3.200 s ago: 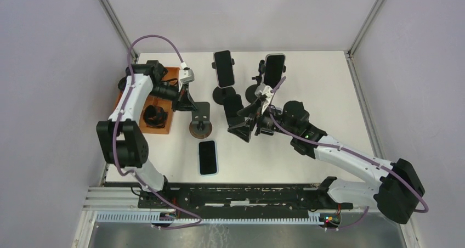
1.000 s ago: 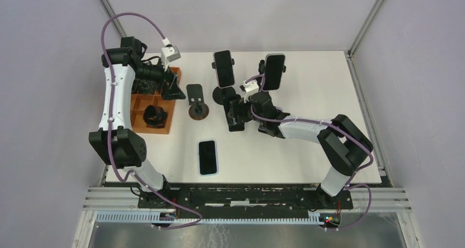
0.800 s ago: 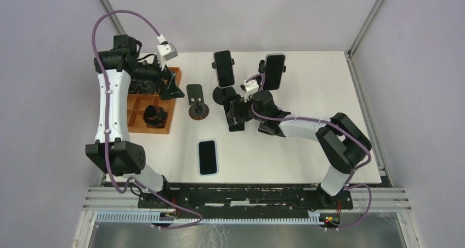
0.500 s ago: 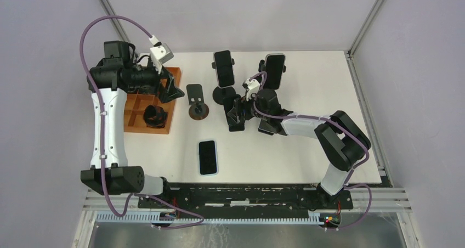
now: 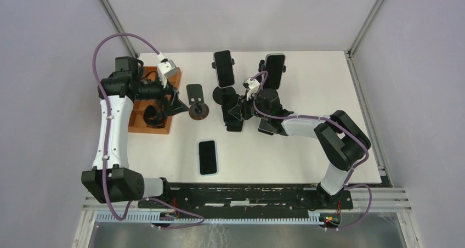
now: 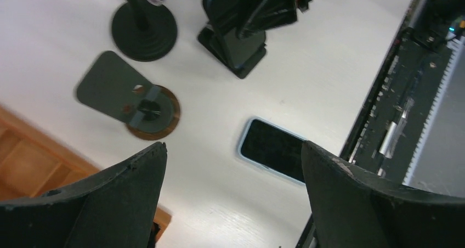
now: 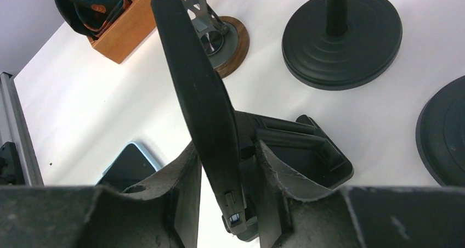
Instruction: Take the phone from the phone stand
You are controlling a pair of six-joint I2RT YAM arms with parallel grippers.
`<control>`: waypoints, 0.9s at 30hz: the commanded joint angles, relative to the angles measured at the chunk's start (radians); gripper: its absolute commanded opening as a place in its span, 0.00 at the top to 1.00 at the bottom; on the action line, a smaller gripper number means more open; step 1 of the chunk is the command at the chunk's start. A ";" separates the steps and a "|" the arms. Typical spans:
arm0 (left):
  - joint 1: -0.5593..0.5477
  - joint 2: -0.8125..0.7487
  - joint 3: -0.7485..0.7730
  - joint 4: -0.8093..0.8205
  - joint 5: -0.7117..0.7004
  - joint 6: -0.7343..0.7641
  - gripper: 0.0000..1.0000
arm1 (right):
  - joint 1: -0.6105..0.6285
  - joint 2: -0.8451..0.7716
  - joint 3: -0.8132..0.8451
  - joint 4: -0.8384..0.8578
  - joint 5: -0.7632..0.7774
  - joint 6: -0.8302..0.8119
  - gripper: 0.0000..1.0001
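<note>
A black phone [image 5: 234, 112] leans upright in a low black phone stand [image 5: 236, 125] at mid-table. In the right wrist view the phone [image 7: 203, 94] shows edge-on above its stand [image 7: 307, 155]. My right gripper [image 5: 241, 108] [image 7: 227, 146] straddles it, one finger on each face. The jaws are closed on the phone. My left gripper [image 5: 174, 102] [image 6: 233, 149] hangs wide open and empty over the table beside the wooden tray.
A blue-cased phone [image 5: 208, 157] [image 6: 271, 149] lies flat near the front. An empty stand on a wooden disc [image 5: 197, 104] [image 6: 131, 102] stands left of centre. Two phones on round-base stands [image 5: 223, 68] [image 5: 274, 70] are behind. The wooden tray [image 5: 148, 130] holds a dark bundle [image 5: 153, 115].
My right gripper's jaws have narrowed from wide open to close around the phone. The left arm has risen a little, and its gripper has gone from closed to wide open.
</note>
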 commanded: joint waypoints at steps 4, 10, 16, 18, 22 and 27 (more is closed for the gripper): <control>-0.010 -0.014 -0.195 -0.131 0.116 0.300 0.04 | 0.000 0.004 -0.054 0.101 -0.047 0.037 0.76; -0.105 -0.046 -0.356 0.059 0.037 0.208 0.06 | 0.015 -0.015 -0.099 0.147 -0.098 0.075 0.93; -0.195 -0.018 -0.418 0.150 0.006 0.172 0.10 | 0.053 -0.073 -0.159 0.183 -0.122 0.107 1.00; -0.204 -0.001 -0.414 0.152 0.012 0.171 0.11 | 0.063 -0.099 -0.175 0.215 -0.141 0.134 1.00; -0.209 0.009 -0.397 0.118 0.034 0.205 0.12 | 0.074 -0.148 -0.187 0.268 -0.201 0.186 1.00; -0.213 0.000 -0.397 0.088 0.040 0.265 0.14 | 0.077 -0.189 -0.219 0.400 -0.321 0.301 1.00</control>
